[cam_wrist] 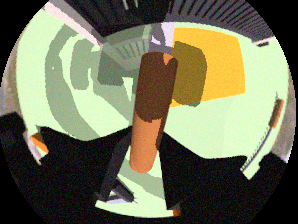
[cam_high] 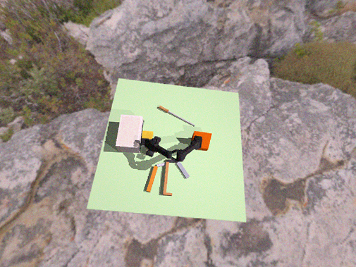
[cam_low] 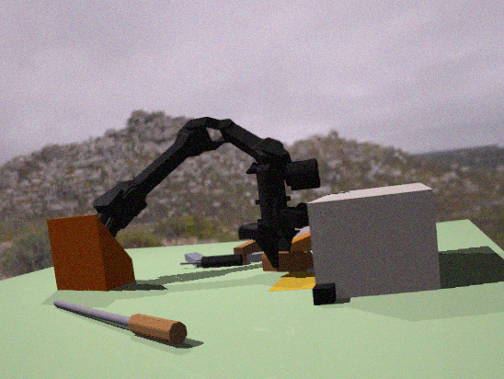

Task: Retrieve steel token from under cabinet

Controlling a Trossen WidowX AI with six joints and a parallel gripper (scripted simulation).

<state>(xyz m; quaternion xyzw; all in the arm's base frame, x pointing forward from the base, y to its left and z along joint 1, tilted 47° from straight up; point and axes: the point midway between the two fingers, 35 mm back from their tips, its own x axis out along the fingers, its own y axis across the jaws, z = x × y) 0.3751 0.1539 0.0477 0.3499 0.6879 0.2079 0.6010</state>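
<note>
A pale green desk [cam_high: 210, 195] [cam_low: 230, 359] [cam_wrist: 210, 125] carries a white-topped cabinet [cam_high: 130, 130] [cam_low: 374, 244] [cam_wrist: 235, 20] near its left edge in the top view, slatted vents facing the action. A black arm [cam_high: 167, 153] [cam_low: 158, 170] arches over from an orange block [cam_high: 204, 141] [cam_low: 75, 255], well in from the right edge. Room for moving is tight at the cabinet face and wider toward the desk's upper and lower edges, beyond an orange-handled rod [cam_high: 176, 116] [cam_low: 157, 327] [cam_wrist: 276, 114] on one side and an L-shaped tan piece [cam_high: 165, 178] on the other. At the cabinet's front lies the yellow marked area [cam_high: 147, 134] [cam_low: 292, 282] [cam_wrist: 225, 65]. Beside it, the pincer [cam_high: 149, 145] [cam_low: 281, 258] [cam_wrist: 147, 131] grips a brown round handle [cam_low: 287, 262] [cam_wrist: 150, 110], its grey metal end toward the cabinet. The steel token cannot be made out, so its place relative to the pincer cannot be told.
</note>
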